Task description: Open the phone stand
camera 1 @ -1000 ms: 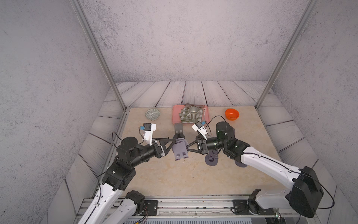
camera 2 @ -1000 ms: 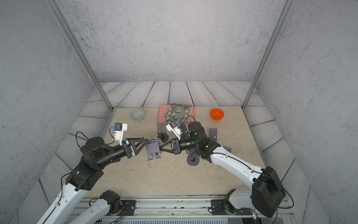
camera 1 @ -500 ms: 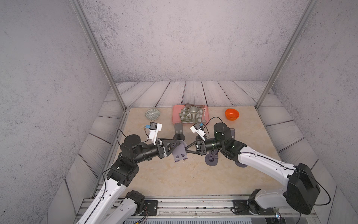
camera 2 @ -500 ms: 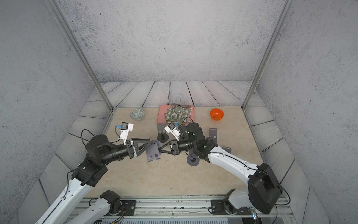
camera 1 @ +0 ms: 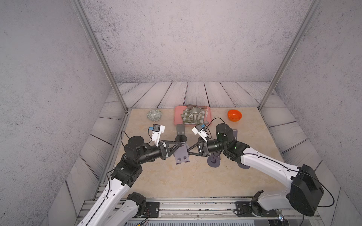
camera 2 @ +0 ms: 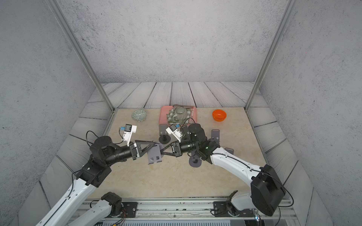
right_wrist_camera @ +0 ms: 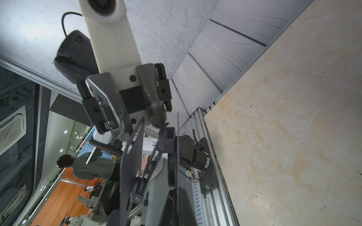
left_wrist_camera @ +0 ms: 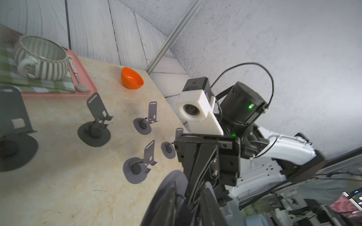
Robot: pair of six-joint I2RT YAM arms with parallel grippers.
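The phone stand (camera 1: 181,156) is a small grey thing with a flat plate and a round foot. It is up in the air over the middle of the table (camera 1: 195,182) and does not touch it, as both top views (camera 2: 154,155) show. The left gripper (camera 1: 180,145) comes at it from one side, and its fingers (right_wrist_camera: 154,105) are closing on the edge of the flat plate. The right gripper (camera 1: 188,151) comes from the other side and is clamped tight on the edge of the round foot. So both arms are at the same stand, tip to tip. Just behind it a darker stand (camera 1: 180,133) stands upright on the table, and more stands (left_wrist_camera: 97,119) stand near the right arm. At the far edge is a pink tray (camera 1: 177,119) with a checked cloth (camera 1: 185,117), a striped cup (camera 1: 195,113) and a spoon (left_wrist_camera: 79,85). A green patterned bowl (camera 1: 154,114) sits on the left arm's side of the tray, and an orange bowl (camera 1: 234,115) sits on the right arm's side
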